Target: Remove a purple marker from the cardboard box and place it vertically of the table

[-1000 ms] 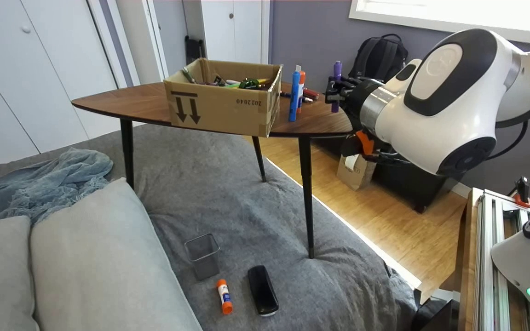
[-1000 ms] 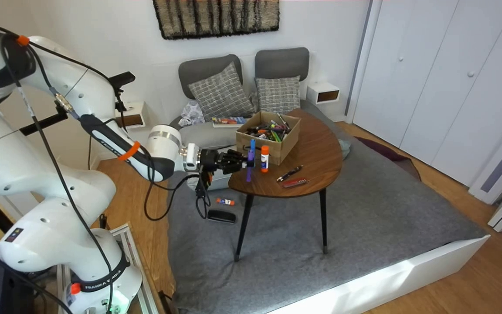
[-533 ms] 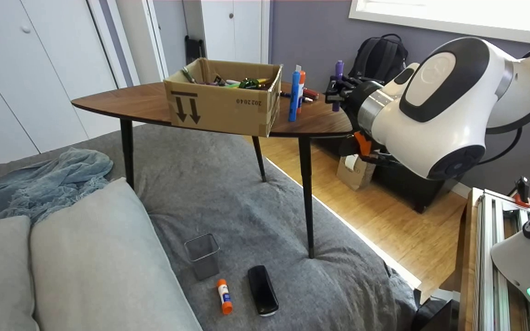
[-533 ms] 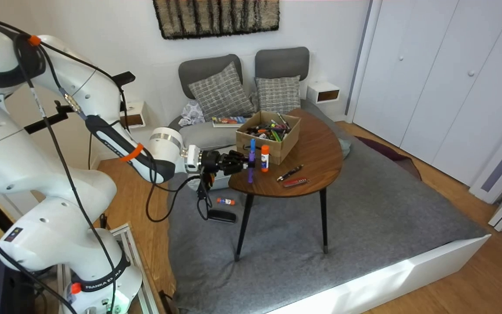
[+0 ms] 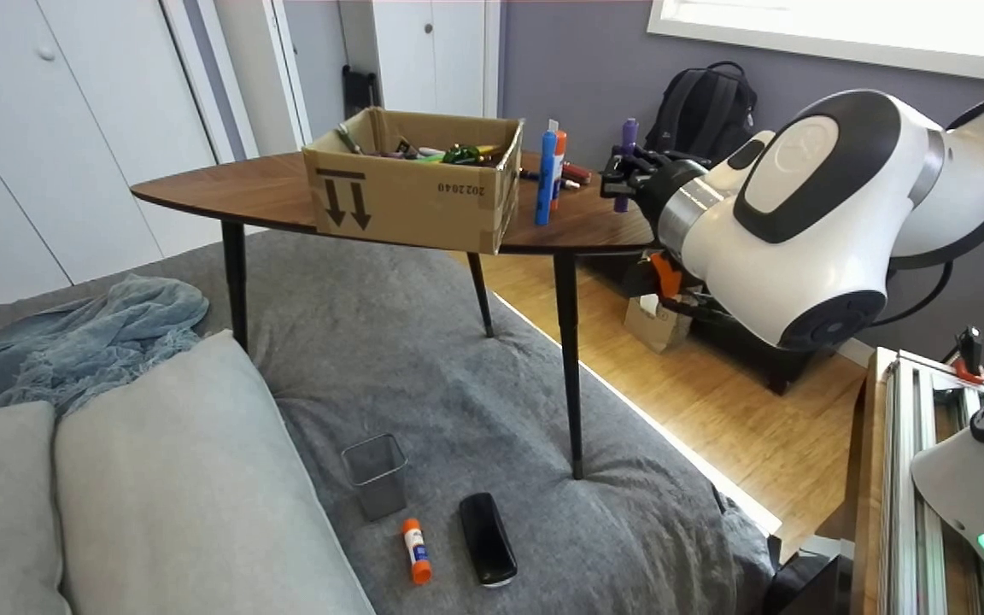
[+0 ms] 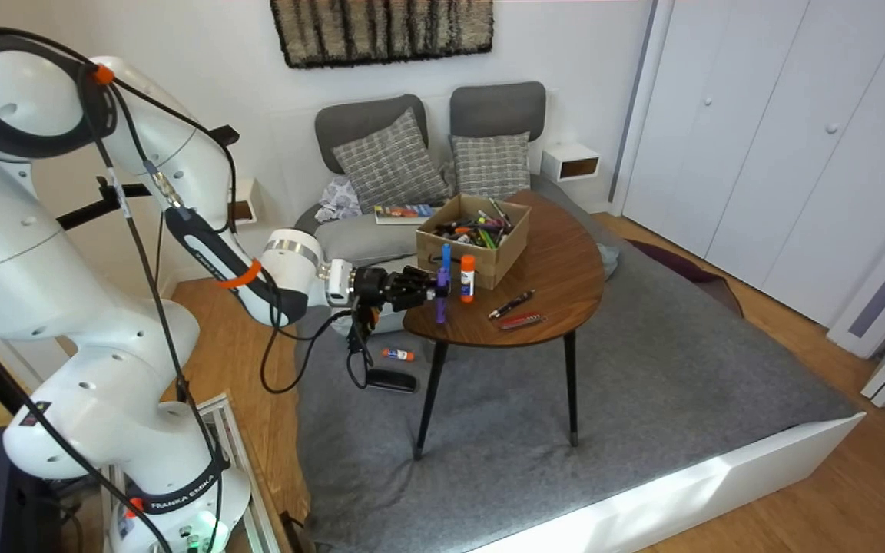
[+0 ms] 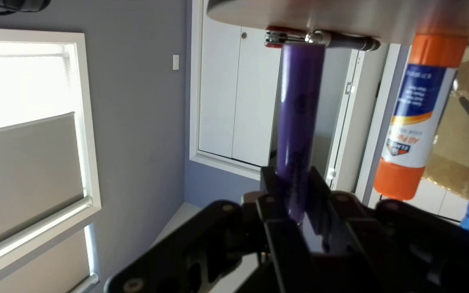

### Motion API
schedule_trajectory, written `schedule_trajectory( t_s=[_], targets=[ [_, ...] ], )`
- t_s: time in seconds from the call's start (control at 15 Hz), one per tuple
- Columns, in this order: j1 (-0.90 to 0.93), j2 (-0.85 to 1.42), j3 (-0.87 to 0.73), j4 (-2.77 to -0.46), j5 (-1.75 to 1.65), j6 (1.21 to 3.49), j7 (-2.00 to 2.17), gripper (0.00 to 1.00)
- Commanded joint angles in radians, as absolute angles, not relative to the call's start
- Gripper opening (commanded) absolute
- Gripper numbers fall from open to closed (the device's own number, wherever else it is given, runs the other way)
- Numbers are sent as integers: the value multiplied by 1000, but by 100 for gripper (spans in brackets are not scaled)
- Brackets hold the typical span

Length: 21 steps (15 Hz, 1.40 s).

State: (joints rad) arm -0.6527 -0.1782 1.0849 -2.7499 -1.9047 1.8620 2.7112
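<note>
My gripper [image 5: 620, 175] is shut on the purple marker [image 5: 629, 132] and holds it upright over the near corner of the wooden table [image 5: 227, 184]. The gripper [image 6: 439, 293] and the marker [image 6: 441, 311] also show in an exterior view. In the upside-down wrist view, the jaws [image 7: 292, 183] press both sides of the marker [image 7: 301, 89], and its table-side end looks slightly apart from the tabletop [image 7: 312, 16]. The cardboard box [image 5: 415, 201], full of markers, stands on the table; it also shows in an exterior view [image 6: 510, 250].
An orange-and-white glue stick [image 6: 467, 280] and a blue marker [image 5: 546, 179] stand upright beside the gripper, near the box. A dark pen [image 6: 512, 305] and a red pocketknife [image 6: 522, 322] lie on the table. The rounded table edge lies below the gripper.
The arm's upper links have shifted and the wrist has dipped. The gripper and the held purple marker have come down slightly in the last half second. The marker stays upright.
</note>
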Motion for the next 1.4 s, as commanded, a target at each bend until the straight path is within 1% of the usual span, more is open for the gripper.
schedule_trajectory(
  t_s=[0.0, 0.07, 0.13, 0.4, 0.6, 0.93, 1.33],
  targets=[
    [-633, -118, 1070, -2747, -1927, 1804, 2769, 5],
    [-426, -53, 869, -2709, -1933, 1750, 2703, 5],
    [-389, -48, 825, -2743, -1956, 1729, 2752, 5],
    [-129, -37, 571, -2717, -1958, 1710, 2743, 5],
    [10, -45, 432, -2713, -1959, 1715, 2745, 5],
    [127, -45, 312, -2712, -1957, 1729, 2747, 5],
    [175, -45, 260, -2715, -1957, 1739, 2747, 5]
  ],
)
